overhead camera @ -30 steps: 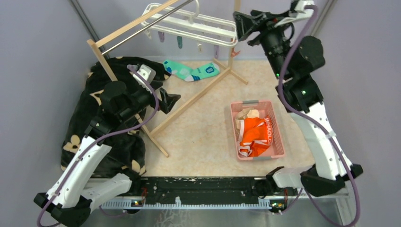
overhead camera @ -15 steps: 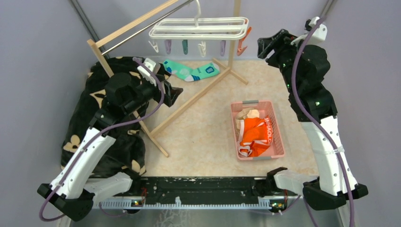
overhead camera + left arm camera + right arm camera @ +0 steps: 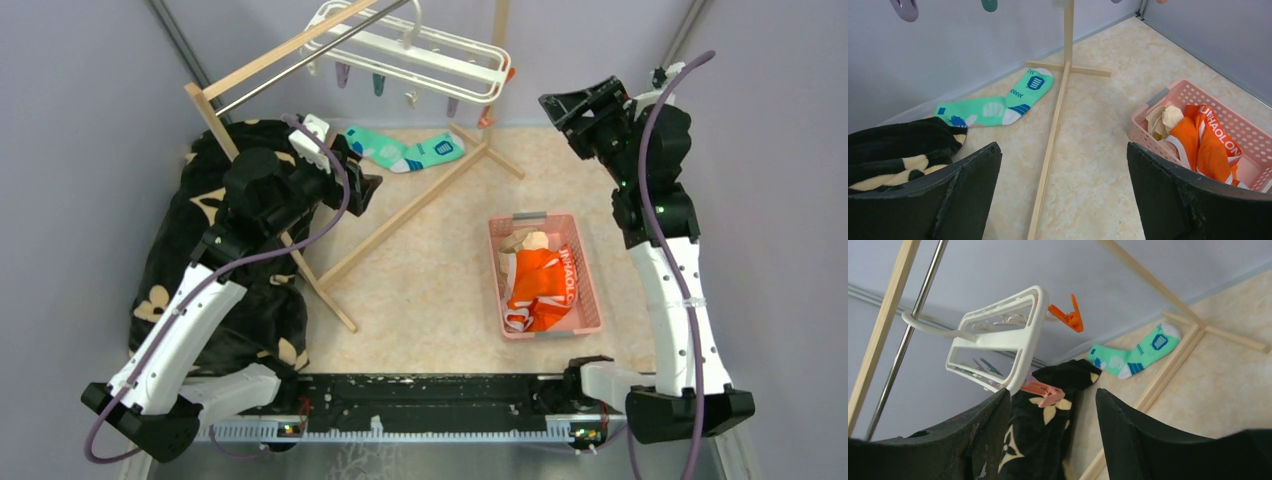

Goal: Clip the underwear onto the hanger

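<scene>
nothing is in hand yet: the left gripper [image 3: 1063, 165] gapes wide and empty high over the floor beside the wooden rack [image 3: 410, 210], and the right gripper [image 3: 1053, 405] stands parted and empty near the hanger [image 3: 420, 50], apart from it in the overhead view. the underwear [image 3: 540, 285] lies bunched in the pink basket [image 3: 545, 333], pressed against a beige cloth [image 3: 525, 241], well apart from both grippers. the hanger hangs tilted from the rack's metal bar [image 3: 900, 347] by its hook alone, so a nudge from the right fingers would likely set it swaying or slide it along the bar, and a small clip such as the orange clip [image 3: 1068, 317] would dodge a one-sided push. a careless grab in the basket may lift the beige cloth too, or drag the light basket. the rack's floor rail lies between the left arm and the basket, a likely snag.
</scene>
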`<state>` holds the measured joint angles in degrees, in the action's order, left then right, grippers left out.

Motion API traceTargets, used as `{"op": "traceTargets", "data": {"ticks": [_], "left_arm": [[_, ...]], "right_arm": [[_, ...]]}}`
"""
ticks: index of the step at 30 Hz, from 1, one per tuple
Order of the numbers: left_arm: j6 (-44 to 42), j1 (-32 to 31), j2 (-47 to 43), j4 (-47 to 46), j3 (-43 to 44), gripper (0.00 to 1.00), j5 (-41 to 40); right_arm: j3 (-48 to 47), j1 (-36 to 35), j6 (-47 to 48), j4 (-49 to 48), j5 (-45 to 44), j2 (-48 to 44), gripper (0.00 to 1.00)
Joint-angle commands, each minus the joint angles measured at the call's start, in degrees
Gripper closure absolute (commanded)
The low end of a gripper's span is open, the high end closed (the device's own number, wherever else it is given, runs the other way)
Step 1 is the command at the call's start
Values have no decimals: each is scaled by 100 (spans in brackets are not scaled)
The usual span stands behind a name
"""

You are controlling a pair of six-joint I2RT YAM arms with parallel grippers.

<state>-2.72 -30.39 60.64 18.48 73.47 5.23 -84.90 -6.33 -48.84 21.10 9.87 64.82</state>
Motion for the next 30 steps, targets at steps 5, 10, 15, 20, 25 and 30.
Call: {"op": "traceTargets", "data": {"ticks": [5,10,15,20,25,30], "left_arm": [[-168,7,-83,48,177,0,-150],[-195,6,-96,85,192,0,-143],[-162,7,-70,81,205,0,-90],[-150,7,-95,83,172,0,-86],[-182,6,-122,120,156,0,-133],[-222,4,-108,138,189,0,-163]], "right_arm": [[642,408,-1892,-1826,1402,-116,36],[750,420,-2184,-2371,1604,-37,36],[443,409,-2346,-2630,1807,359,36],[-25,415,-2385,-2775,1948,919,37],[-368,409,-2503,-2947,2112,1330,37],[-387,385,-2735,-3168,2219,1505,41]]}}
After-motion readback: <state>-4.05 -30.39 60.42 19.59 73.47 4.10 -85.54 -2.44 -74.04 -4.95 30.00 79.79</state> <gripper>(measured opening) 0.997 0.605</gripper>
